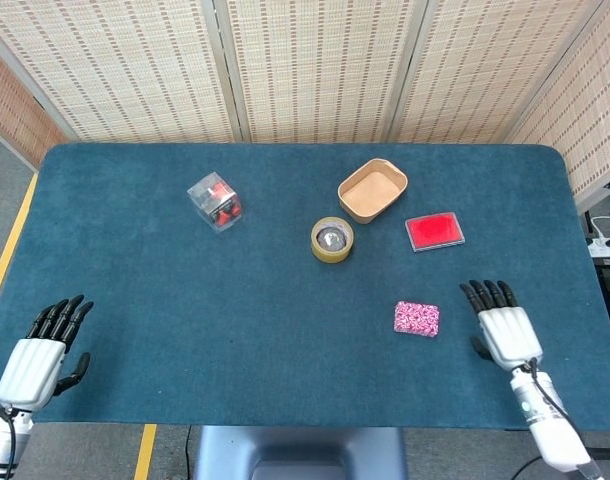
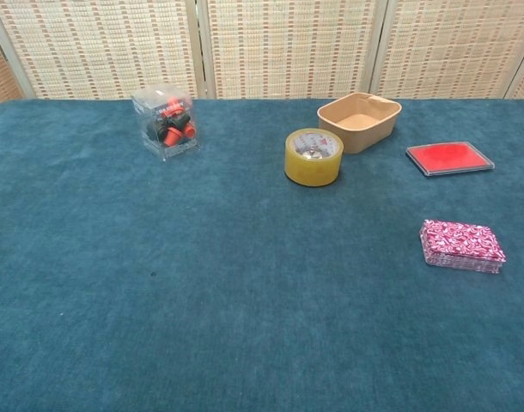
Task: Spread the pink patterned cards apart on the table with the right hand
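Head view: pink patterned cards (image 1: pixel 416 318) stacked on the blue table (image 1: pixel 185 300), right hand (image 1: pixel 504 331) just beside them to the right, apart, fingers spread, empty, left hand (image 1: pixel 37 359) at the near left edge, splayed, empty; chest view: cards (image 2: pixel 462 245) neat at right, no clear hand.

i work in a lab-like test space: a teal felt table (image 1: pixel 185 330), woven screen panels (image 1: pixel 315 70), yellow floor tape (image 1: pixel 7 250).

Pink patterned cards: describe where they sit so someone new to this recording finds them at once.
On the blue table, look at the near right part, just left of the open right hand. The pink patterned cards lie there as one neat stack, speckled pink and white, unlike the plain red flat case further back.
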Motion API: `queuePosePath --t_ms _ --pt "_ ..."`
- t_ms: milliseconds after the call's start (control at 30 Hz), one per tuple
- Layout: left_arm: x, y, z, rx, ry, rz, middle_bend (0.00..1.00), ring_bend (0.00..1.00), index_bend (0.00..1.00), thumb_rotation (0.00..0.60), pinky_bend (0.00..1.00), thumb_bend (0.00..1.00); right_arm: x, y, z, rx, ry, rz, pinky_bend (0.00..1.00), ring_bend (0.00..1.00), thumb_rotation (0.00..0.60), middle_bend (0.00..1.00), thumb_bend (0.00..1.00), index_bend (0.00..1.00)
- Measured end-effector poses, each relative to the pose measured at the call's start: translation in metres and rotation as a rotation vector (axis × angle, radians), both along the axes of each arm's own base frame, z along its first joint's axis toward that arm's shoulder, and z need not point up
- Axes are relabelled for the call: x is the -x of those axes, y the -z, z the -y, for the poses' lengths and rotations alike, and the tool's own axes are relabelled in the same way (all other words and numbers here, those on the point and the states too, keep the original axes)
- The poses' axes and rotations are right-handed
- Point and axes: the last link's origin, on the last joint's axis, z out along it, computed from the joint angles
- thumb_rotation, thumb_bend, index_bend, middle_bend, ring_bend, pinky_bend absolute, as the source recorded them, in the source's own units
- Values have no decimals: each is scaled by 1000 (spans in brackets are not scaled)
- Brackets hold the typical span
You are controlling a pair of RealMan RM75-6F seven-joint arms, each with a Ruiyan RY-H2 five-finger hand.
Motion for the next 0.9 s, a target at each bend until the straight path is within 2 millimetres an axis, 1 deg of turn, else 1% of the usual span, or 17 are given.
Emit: queuePosePath --t_ms 200,400,567,800,900 --pt "2 -1 2 10 -8 -1 0 0 0 600 116 457 -13 21 13 -98 43 -36 0 0 600 74 278 56" --pt "1 -2 3 10 -9 1 0 0 0 600 116 459 -23 41 22 -148 66 3 0 0 600 76 278 60" --pt "3 -1 3 12 -11 0 0 0 0 600 116 457 -26 49 27 -170 90 26 0 0 600 103 278 93" --pt "1 -2 3 14 -9 4 0 0 0 600 116 457 -31 59 38 -164 93 6 0 0 600 125 278 148" --pt "2 -3 3 15 -9 4 0 0 0 600 116 456 -32 63 40 -164 96 -10 0 0 600 128 278 153"
